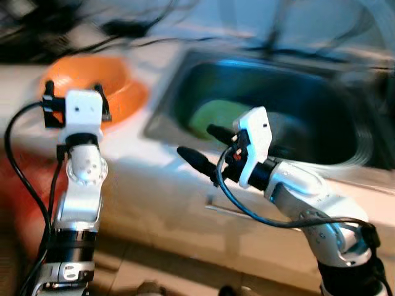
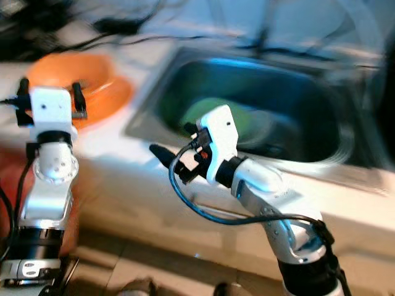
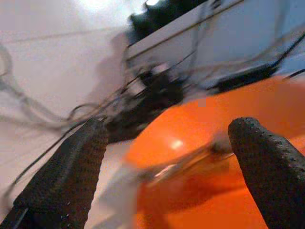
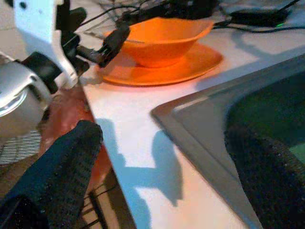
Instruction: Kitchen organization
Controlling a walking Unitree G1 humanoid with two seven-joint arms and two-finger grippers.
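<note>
An orange bowl (image 1: 92, 74) sits on an orange plate (image 1: 133, 98) on the white counter (image 1: 154, 179), left of the steel sink (image 1: 345, 160). A green plate (image 1: 216, 117) lies in the sink. My left gripper (image 1: 74, 92) is raised just in front of the bowl and is open. In the left wrist view its fingers (image 3: 71, 176) frame the bowl (image 3: 205, 143), apart from it, and a blurred silvery thing (image 3: 176, 164) lies on the bowl. My right gripper (image 1: 202, 147) hovers open over the sink's near left corner, holding nothing.
Black cables and devices (image 1: 123, 28) crowd the back of the counter behind the bowl. A red-orange object (image 1: 18, 203) sits low at the left below the counter edge. The counter front (image 1: 185, 222) drops to tiled floor (image 1: 154, 271).
</note>
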